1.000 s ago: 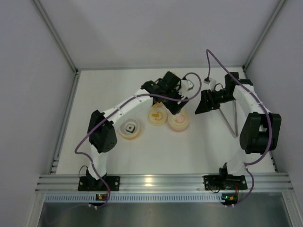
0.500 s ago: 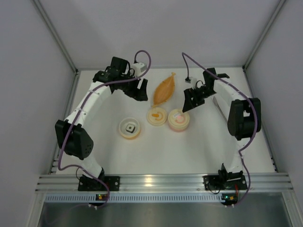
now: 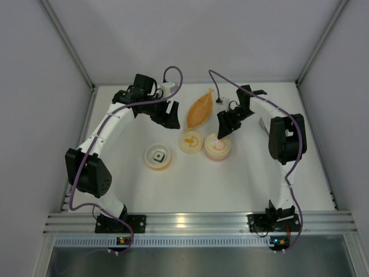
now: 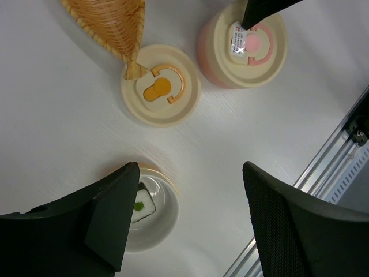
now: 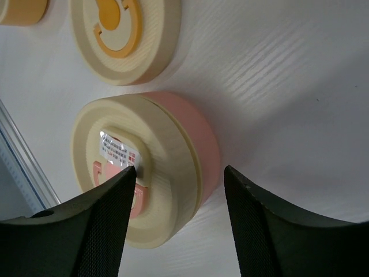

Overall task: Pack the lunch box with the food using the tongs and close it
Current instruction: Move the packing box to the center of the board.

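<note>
Packing looks largely done. The only food visible, a black block with a white patch (image 4: 142, 206), lies in the open round bowl (image 4: 166, 214) at the lower left of the left wrist view. No orange lump is visible. A loose cream lid with an orange handle (image 4: 161, 86) lies at the upper middle, touching the tip of the wicker leaf tray (image 4: 109, 20). The left gripper (image 4: 189, 170) hangs released and empty above the bowl. The right gripper (image 5: 179, 173) has its jaws parted astride the rim of the pink lidded container (image 5: 173, 130), one finger over the lid's handle, with no firm hold evident. Neither gripper carries the tongs, which I cannot make out in any view, and mainly closing probably remains
</note>
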